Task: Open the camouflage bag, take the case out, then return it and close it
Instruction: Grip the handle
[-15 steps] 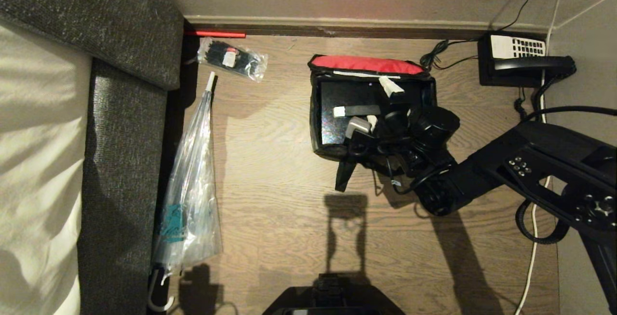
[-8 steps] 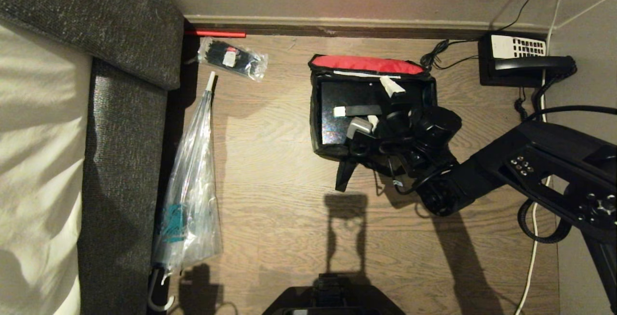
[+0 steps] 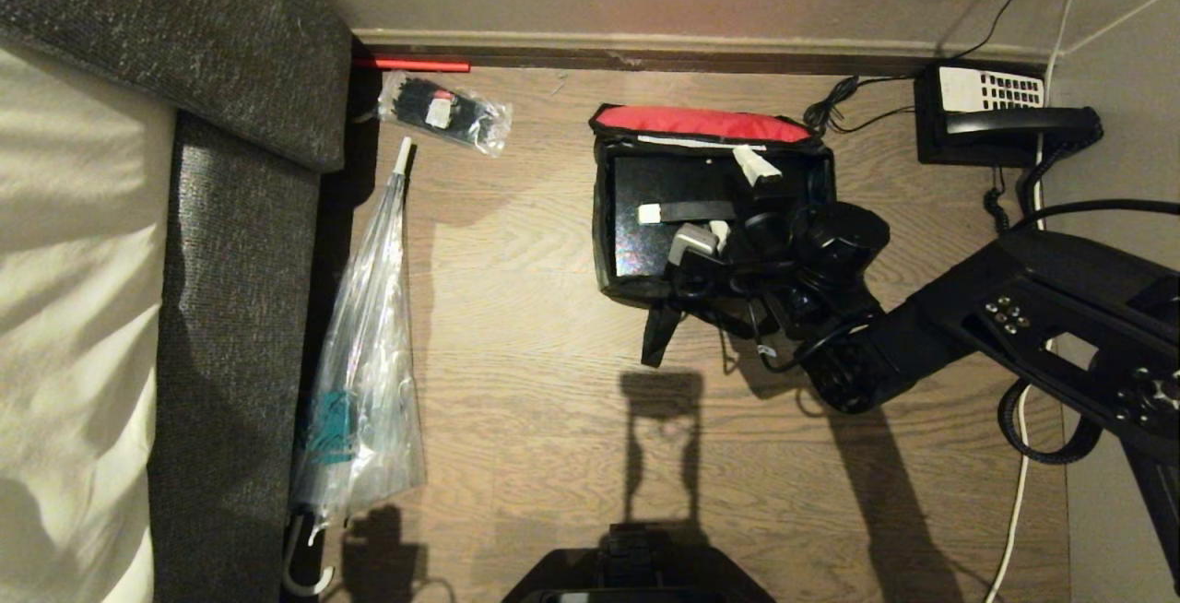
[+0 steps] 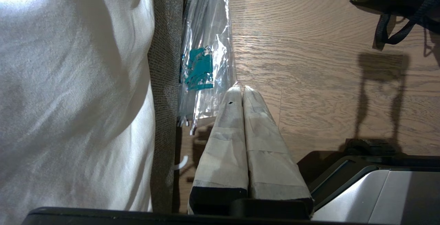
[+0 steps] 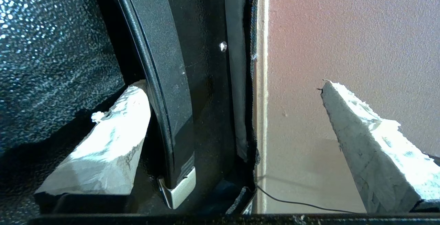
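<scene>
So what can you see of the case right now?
The case is a flat black rectangular box with a glossy, speckled top, lying level inside the open camouflage bag and filling most of it. A black strap handle with white end tabs lies across its top. The right hand is open over it, one finger down beside the strap on the case's surface, the other clear of it.

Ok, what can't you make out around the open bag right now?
- Boxy camouflage fabric bag: near right corner hidden by the right tool and wrist, head view.
- Flat black case: right part covered likewise.
- Black strap handle: upper end cut off, right wrist view.
</scene>
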